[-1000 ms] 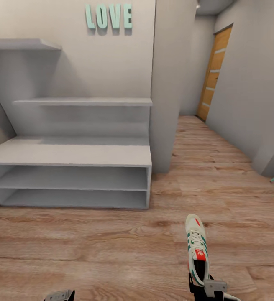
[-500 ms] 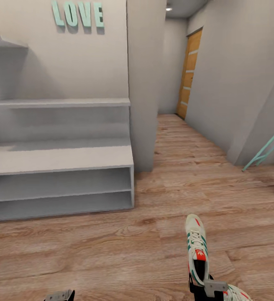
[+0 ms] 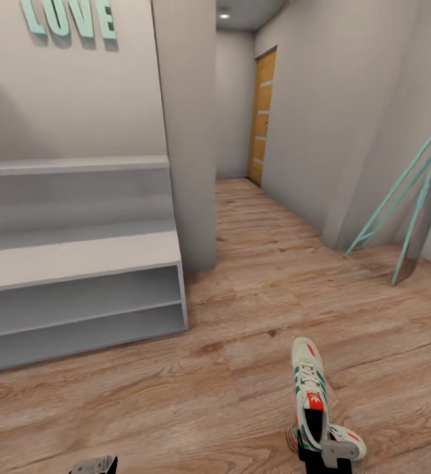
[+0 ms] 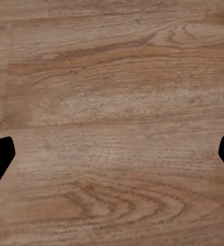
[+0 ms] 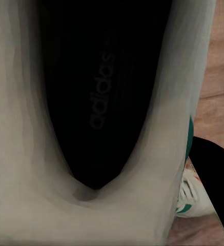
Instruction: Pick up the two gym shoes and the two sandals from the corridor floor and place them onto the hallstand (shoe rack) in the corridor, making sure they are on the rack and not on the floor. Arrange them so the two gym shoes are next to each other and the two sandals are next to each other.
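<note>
Gym shoe hangs clamped by its heel in your right gripper, carried clear for the hallstand; left gripper spread wide, empty.

Corridor floor of light brown wood-grain planks, one cream-white gym shoe with green stripes lying on it, white-grey hallstand standing on it against the wall, teal frame legs resting farther along.

On the grey wall, mint-green letters "LOVE" hang high. At the far end stands an orange wooden door. A mint-green frame leans at the right wall.
</note>
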Controlling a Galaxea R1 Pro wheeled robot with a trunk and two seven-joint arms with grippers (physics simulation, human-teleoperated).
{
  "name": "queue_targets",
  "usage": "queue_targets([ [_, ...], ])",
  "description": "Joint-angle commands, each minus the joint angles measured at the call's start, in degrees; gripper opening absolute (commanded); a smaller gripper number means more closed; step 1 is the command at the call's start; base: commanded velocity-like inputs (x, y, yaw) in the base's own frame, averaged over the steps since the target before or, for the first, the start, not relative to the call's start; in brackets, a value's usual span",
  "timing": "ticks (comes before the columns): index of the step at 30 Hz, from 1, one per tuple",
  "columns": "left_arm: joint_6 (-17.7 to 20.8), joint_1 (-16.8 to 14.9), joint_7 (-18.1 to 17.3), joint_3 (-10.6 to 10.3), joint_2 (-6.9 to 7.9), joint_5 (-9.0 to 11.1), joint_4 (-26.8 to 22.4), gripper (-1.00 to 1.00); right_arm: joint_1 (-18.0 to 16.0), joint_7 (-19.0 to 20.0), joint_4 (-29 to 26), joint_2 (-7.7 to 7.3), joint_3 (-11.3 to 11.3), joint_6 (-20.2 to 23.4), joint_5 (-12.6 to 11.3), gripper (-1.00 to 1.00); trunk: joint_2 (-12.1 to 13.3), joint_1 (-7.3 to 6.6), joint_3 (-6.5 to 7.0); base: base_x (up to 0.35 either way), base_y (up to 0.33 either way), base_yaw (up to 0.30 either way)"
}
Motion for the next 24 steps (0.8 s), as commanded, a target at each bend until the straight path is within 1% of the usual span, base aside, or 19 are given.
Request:
queue_targets([
  [1, -0.1, 0.0, -0.6, 0.2, 0.00, 0.5, 0.0, 1.00, -0.1, -0.5, 0.1, 0.01, 0.0, -0.1, 0.5, -1.00, 0.0, -0.01, -0.05, 0.000, 0.000, -0.287],
  [7, -0.1, 0.0, -0.6, 0.2, 0.00, 0.6, 0.0, 1.00, -0.1, -0.5, 0.1, 0.01, 0.0, -0.1, 0.5, -1.00, 0.0, -0.01, -0.05, 0.000, 0.004, -0.287],
  [15, -0.1, 0.0, -0.6, 0.2, 0.00, 0.6, 0.0, 1.00, -0.1, -0.5, 0.1, 0.01, 0.0, -0.1, 0.5, -1.00, 0.0, -0.01, -0.05, 0.072, 0.139, -0.287],
  [24, -0.1, 0.0, -0.6, 0.2, 0.00, 0.6, 0.0, 1.00, -0.1, -0.5, 0.1, 0.01, 0.0, -0.1, 0.5, -1.00, 0.0, -0.01, -0.05, 0.015, 0.026, -0.287],
])
